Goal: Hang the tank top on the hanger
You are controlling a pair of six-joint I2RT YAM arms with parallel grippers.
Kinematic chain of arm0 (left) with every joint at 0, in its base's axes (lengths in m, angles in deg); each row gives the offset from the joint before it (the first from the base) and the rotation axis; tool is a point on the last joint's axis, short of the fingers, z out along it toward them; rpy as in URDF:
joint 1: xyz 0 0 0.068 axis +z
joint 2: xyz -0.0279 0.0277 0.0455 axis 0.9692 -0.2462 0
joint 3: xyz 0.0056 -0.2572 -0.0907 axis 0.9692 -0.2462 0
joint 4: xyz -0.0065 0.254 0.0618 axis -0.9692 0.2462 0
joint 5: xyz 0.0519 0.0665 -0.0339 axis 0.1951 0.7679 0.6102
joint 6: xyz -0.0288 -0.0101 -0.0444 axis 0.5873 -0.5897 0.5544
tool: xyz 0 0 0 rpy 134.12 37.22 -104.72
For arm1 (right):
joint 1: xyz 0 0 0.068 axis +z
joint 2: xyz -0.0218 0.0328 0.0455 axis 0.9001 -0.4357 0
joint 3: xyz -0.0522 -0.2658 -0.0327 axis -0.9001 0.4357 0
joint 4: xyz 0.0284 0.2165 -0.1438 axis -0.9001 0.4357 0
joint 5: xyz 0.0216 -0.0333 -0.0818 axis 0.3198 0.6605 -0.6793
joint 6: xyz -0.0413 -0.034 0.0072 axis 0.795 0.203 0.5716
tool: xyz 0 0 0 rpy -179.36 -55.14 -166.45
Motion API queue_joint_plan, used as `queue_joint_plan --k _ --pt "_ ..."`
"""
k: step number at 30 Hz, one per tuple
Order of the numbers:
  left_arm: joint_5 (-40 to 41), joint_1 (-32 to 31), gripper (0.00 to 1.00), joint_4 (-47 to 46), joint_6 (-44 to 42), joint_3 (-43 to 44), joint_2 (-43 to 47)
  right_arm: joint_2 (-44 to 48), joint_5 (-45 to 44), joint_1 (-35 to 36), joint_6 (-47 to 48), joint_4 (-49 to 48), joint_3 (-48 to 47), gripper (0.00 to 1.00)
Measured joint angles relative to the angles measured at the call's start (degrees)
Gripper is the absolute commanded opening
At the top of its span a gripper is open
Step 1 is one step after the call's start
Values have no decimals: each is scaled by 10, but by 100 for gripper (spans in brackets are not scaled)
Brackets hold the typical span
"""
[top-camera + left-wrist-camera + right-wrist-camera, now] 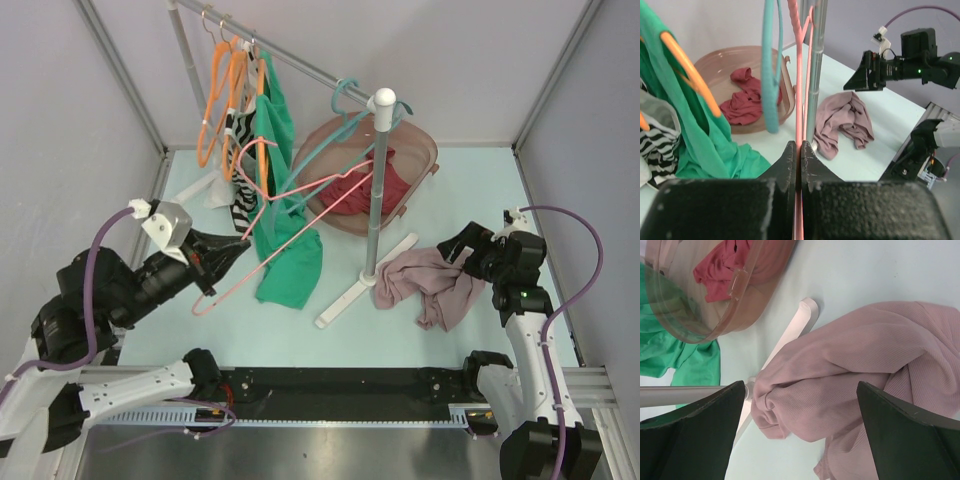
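Note:
The mauve-pink tank top (430, 282) lies crumpled on the table right of the rack's foot; it also shows in the left wrist view (842, 122) and the right wrist view (850, 390). The thin light-pink hanger (290, 225) hangs tilted in the air, with one shoulder end near the rack pole. My left gripper (238, 250) is shut on the hanger's frame (799, 100). My right gripper (462, 250) is open, close above the tank top's right part, with the fabric below its spread fingers (695, 415).
A grey rack pole (378, 185) stands on a white cross foot (365, 282) mid-table. A green garment (285, 235), a teal hanger (320, 150) and orange hangers (235, 100) hang from the rail. A pink basin (425, 150) holds a dark red garment (385, 180).

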Motion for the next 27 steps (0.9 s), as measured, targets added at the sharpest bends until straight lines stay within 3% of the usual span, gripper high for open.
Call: queue_joint_plan --k 18,27 --pt "-71 0 0 139 25 21 63 -6 -13 0 28 29 -40 100" --pt "-115 0 0 116 24 -5 3 -13 90 2 63 9 -104 99"
